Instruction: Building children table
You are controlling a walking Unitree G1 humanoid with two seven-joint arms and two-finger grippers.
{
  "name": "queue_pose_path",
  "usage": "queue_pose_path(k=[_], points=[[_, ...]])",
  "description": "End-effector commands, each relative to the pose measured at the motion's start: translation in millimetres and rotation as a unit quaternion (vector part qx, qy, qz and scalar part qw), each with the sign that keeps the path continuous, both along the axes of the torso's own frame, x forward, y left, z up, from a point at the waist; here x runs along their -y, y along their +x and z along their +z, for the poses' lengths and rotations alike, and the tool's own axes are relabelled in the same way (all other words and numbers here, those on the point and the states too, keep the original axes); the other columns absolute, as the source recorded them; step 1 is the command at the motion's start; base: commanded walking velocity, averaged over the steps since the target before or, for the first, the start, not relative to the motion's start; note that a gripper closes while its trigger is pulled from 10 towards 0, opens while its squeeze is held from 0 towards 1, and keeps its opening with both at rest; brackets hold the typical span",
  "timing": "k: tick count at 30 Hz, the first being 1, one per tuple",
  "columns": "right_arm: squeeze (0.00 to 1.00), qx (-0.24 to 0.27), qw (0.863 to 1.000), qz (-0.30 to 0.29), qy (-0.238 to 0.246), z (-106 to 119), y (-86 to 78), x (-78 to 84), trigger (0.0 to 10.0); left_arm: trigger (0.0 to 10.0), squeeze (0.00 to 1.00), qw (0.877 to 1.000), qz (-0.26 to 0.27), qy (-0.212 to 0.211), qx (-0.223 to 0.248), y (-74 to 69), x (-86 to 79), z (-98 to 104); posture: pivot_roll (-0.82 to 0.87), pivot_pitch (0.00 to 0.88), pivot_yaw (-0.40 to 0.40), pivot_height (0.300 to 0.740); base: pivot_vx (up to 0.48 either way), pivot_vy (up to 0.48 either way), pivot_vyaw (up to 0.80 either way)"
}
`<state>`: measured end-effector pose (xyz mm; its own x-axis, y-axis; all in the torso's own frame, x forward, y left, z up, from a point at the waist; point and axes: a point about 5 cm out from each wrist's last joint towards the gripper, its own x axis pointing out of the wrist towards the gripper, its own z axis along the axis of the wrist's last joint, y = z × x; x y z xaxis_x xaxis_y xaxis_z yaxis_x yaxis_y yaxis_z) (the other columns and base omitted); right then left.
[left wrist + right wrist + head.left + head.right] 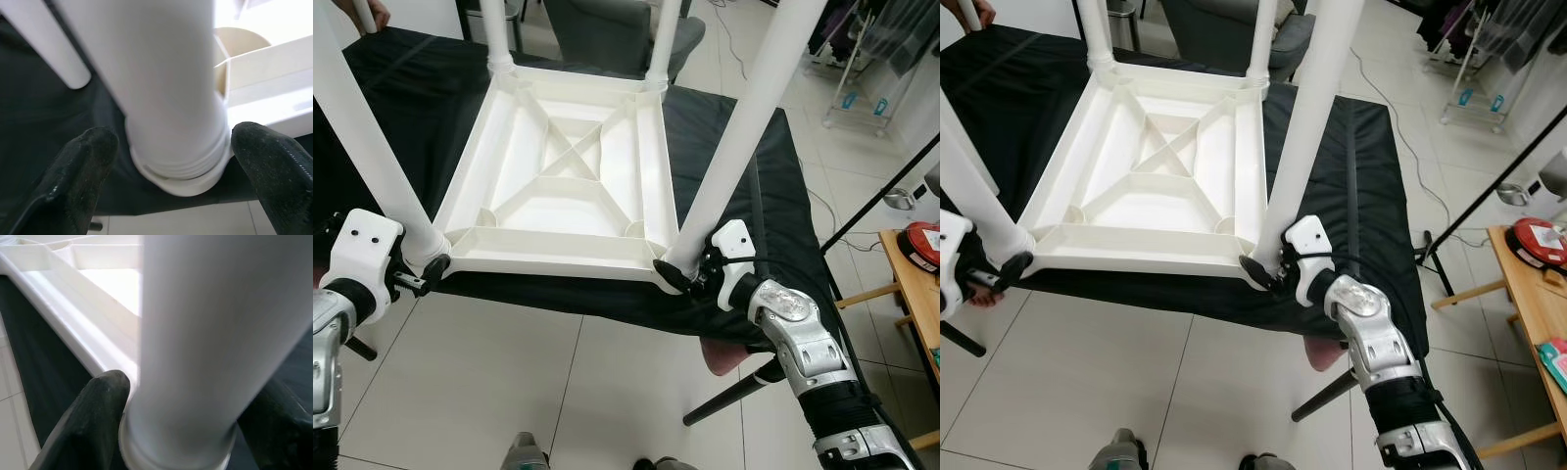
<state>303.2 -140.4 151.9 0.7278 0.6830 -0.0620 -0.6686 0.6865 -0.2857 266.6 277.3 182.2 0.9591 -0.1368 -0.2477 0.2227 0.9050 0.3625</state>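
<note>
The white plastic children's table (563, 171) lies upside down on a black cloth-covered work surface (744, 186), its ribbed underside facing up and its four white cylindrical legs rising from the corners. It sits toward the near edge of the cloth, with its near rim almost at the edge.

At the near left corner, the left gripper (419, 276) brackets the base of the near left leg (372, 162). In the left wrist view its two black fingers (80, 161) stand on either side of the leg's threaded collar, with a little gap showing on each side (so spread around it, not clamped). That leg's long axis runs up and away from the gripper, leaning left toward the camera.

In the middle, the X-braced underside is bare, and the two far legs stand in the far corners. A person's hand (367, 14) shows at the far left edge of the cloth.

At the near right corner, the right gripper (690, 277) is at the foot of the near right leg (744, 122). The right wrist view shows one finger (95, 416) pressed against the leg just above its collar and the other close on the opposite side, so it looks clasped on the leg.

Each arm is already at its own leg's socket, and any turning or seating would go about the leg's long axis.
</note>
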Motion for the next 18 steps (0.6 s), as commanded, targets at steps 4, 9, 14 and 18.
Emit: queue_pose_path(k=[4,9,14,18], points=[[0.0,-0.002,0.998,0.059,-0.002,12,-21.6,0.6,10.0,10.0,0.0,0.996,-0.083,-0.02,-0.003,17.3,32.1,-4,0.24,0.12,-0.082,0.74,0.0,0.0,0.0],[0.0,-0.004,0.997,0.082,-0.001,19,-35.1,3.2,10.0,10.0,0.0,0.992,-0.118,-0.037,0.009,30.9,54.9,0,0.22,0.123,-0.082,0.74,0.0,0.0,0.0],[0.0,-0.007,0.996,0.084,-0.007,22,-47.8,9.1,10.0,10.0,0.0,0.982,-0.18,-0.06,0.018,46.6,96.9,2,0.19,0.121,-0.074,0.74,0.0,0.0,0.0],[0.0,-0.007,0.997,0.074,-0.008,23,-49.2,12.2,10.0,10.0,0.0,0.976,-0.204,-0.066,0.018,49.8,111.0,2,0.18,0.121,-0.066,0.74,0.0,0.0,0.0]])
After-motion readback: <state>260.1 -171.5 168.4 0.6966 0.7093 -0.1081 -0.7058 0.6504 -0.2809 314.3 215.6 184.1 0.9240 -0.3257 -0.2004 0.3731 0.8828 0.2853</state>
